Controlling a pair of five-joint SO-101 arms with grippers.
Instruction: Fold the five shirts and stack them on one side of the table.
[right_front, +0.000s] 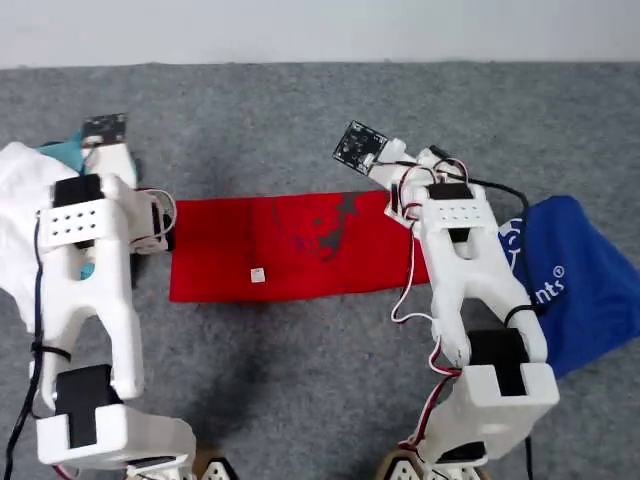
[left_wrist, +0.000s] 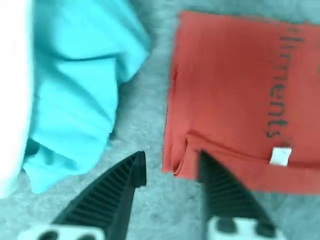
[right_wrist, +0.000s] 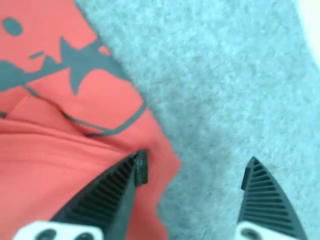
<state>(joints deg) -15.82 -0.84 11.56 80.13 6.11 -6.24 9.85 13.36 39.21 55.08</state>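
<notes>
A: Eyes on the red shirt, already folded into a long band and lying flat mid-desk between the two arms.

B: Seeing the left claw parted moderately, gripping nothing, straddling the band's end corner just beside the turquoise shirt.

A: And catching the right claw spread wide, likewise empty, with one finger over the red hem and the other above bare desk.

B: Expecting soft, light, floppy cloth here. Bound to sag and come unfolded if lifted by a single layer.

A: Better, then, to pinch through all the layers at each end corner, both ends together, keeping the band taut.

B: Worth noting the white shirt heaped at the left edge and the blue shirt crumpled beside the right arm, not yet folded.
</notes>
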